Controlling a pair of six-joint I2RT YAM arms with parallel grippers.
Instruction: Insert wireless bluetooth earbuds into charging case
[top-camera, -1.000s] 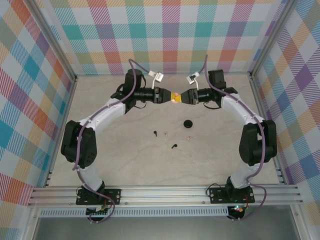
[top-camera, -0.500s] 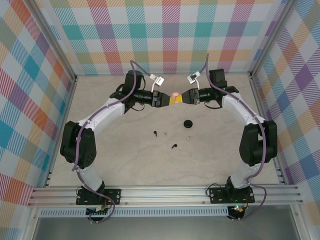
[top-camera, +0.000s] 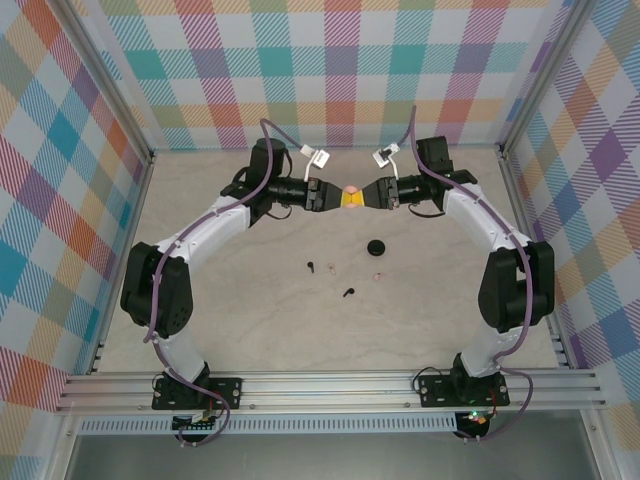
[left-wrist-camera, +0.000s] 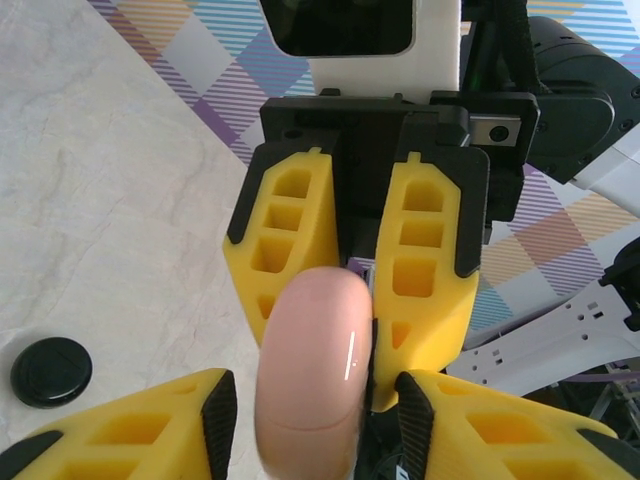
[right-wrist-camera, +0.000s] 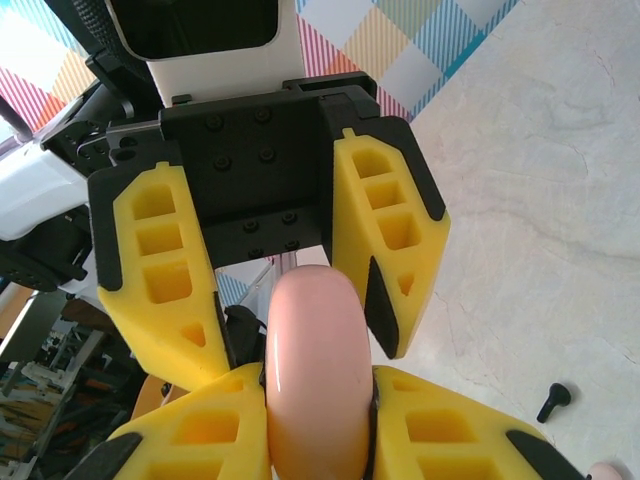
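The pink case is held edge-on in the air above the far middle of the counter, where the two arms meet. The right end effector is clamped on it, a pad against each flat face. The left end effector faces it from the other side, jaws parted astride the rim with a sliver of gap showing, so it is not pinching. The case looks like a hard, glossy, light shell, probably slippery; across the flat faces seems the safest hold while the lid seam is worked. On the counter below lie a black bud just beside a pale bud, a second black bud nearer the arm bases, and a second pale bud close to the black case. The buds look tiny, smooth and apt to skid, so each is probably best pinched at the stem.
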